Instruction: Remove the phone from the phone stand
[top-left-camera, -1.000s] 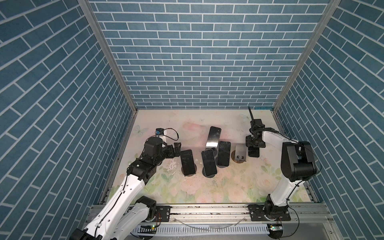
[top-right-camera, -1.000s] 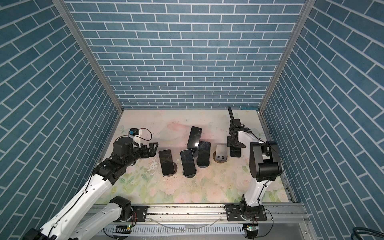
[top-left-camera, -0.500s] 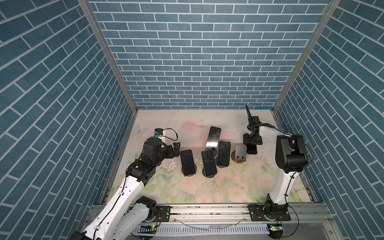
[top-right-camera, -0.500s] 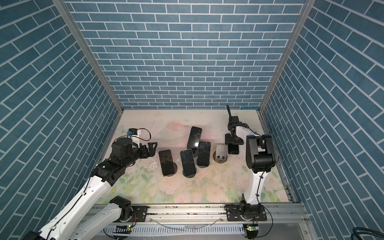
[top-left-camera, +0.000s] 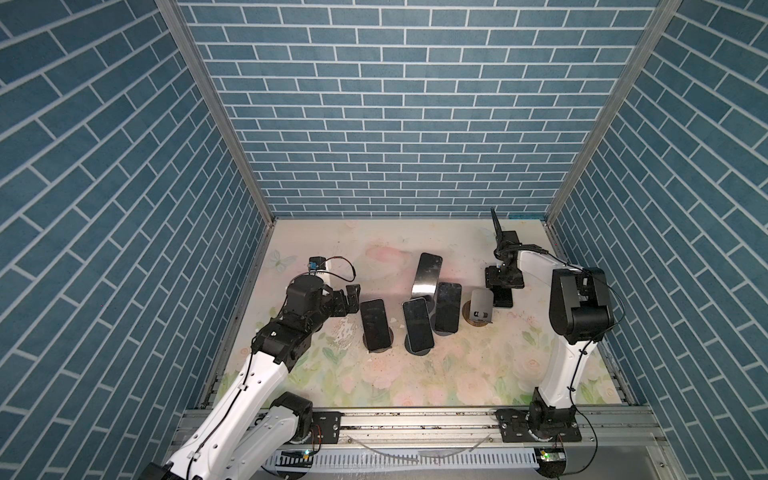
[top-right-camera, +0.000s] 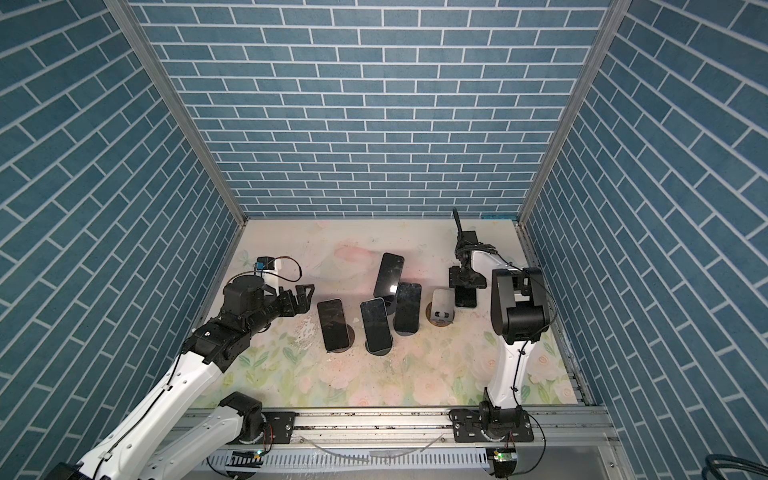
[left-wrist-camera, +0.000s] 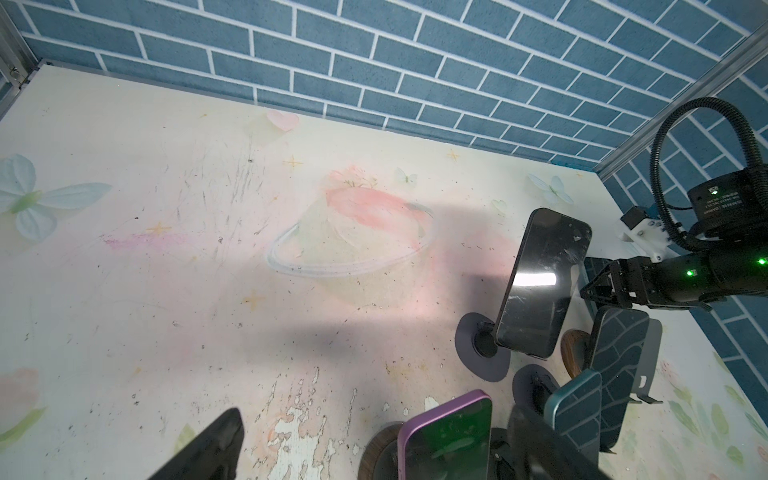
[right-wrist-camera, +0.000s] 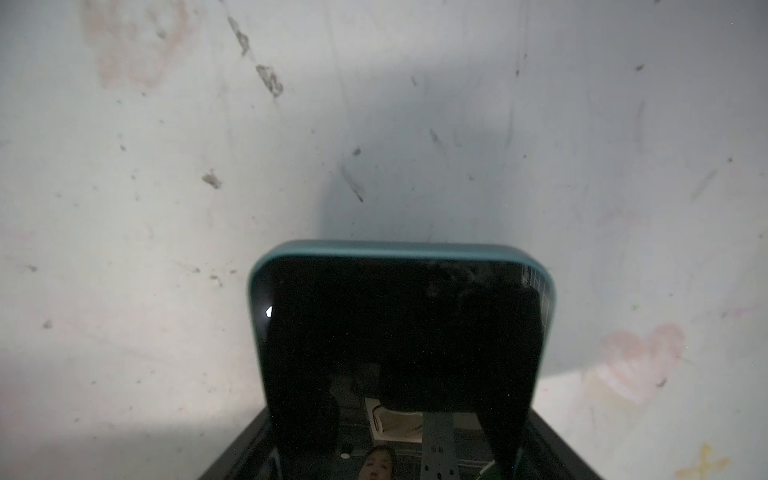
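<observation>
The teal-cased phone (right-wrist-camera: 399, 332) is off the grey phone stand (top-left-camera: 481, 309), just beside it, low at the table (top-left-camera: 415, 374); the right gripper (top-left-camera: 503, 286) straddles it, though whether it clamps cannot be told; the left gripper (top-left-camera: 351, 298) stands wide open, well apart.

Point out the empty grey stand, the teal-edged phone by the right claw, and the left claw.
empty grey stand (top-left-camera: 482, 304): in a top view, on its tilted back plate.
teal-edged phone (right-wrist-camera: 399, 332): right wrist view, middle of its dark screen.
left claw (top-left-camera: 354, 298): in a top view, midway between its open fingertips.
</observation>
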